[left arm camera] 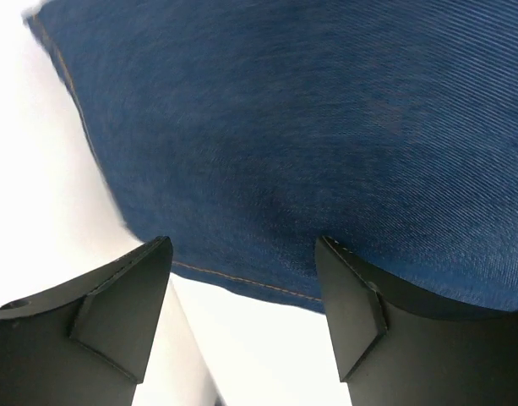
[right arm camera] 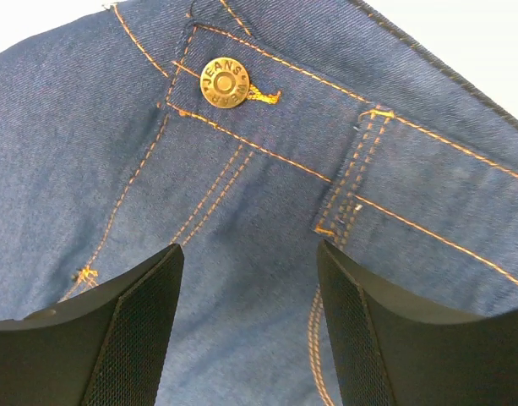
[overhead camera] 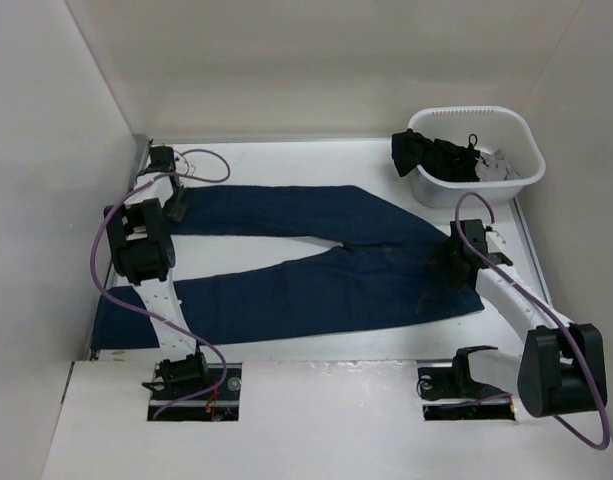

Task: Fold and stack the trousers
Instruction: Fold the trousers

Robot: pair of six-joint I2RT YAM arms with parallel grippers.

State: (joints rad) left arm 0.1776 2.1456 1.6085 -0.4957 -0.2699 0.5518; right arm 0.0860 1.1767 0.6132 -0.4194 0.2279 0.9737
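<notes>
I am looking at the trousers (overhead camera: 316, 265), which are lying spread flat on the white worktop (overhead camera: 286, 165). Their waist is pointing toward the right edge and the two legs are fanning out toward the left edge. The far leg is running toward the far left corner, and the near leg is reaching the left edge close to the near side.

My left gripper (overhead camera: 178, 208) is hovering over the end of the far leg. Through its wrist camera I am seeing its jaws standing wide apart, with the stitched hem (left arm camera: 242, 283) crossing the gap just below them and nothing clamped.

My right gripper (overhead camera: 454, 262) is hanging over the waistband by the right edge. Its jaws are likewise gaping wide, framing the denim below the metal button (right arm camera: 224, 82) and a belt loop (right arm camera: 360, 169), without pinching any cloth.

A white basket (overhead camera: 526, 165) is sitting in the far right corner, with black garments (overhead camera: 436, 155) piled inside and draping over its left rim.
</notes>
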